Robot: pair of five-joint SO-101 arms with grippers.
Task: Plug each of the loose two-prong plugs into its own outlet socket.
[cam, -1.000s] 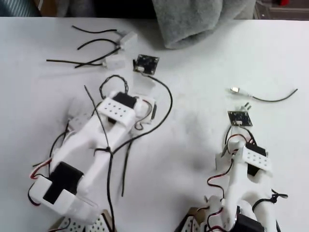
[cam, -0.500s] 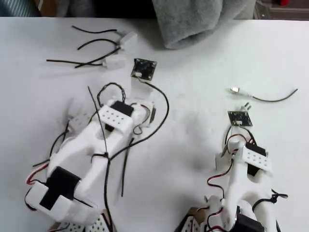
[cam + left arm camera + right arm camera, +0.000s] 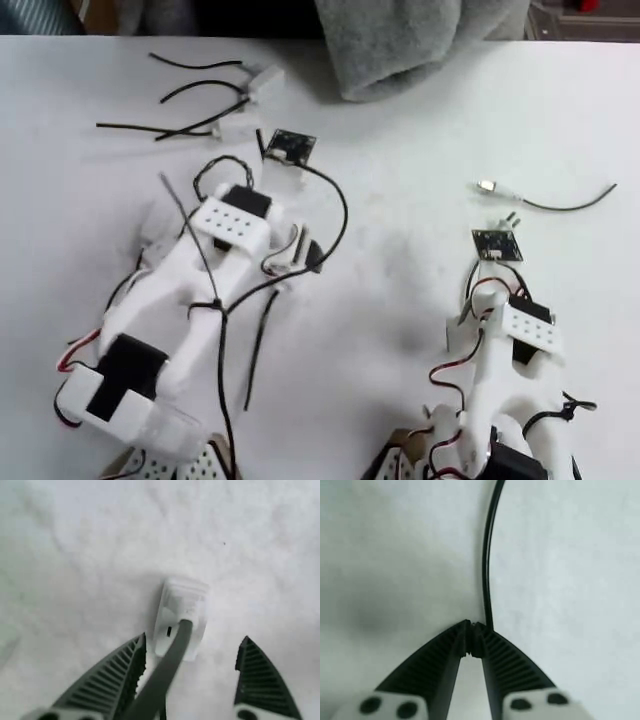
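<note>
White plastic plug [image 3: 180, 617] lying on white table [image 3: 420, 130] between parted jaws of left gripper [image 3: 194, 639], right gripper [image 3: 472, 630] sitting pinched together beside thin black cable [image 3: 489, 555], grey cloth [image 3: 400, 45] at twelve o'clock being cut off

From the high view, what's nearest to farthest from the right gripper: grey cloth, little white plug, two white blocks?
From the right gripper:
1. little white plug, just past its tip.
2. grey cloth, at the far edge.
3. two white blocks, far left; between those two, too close to call.
</note>
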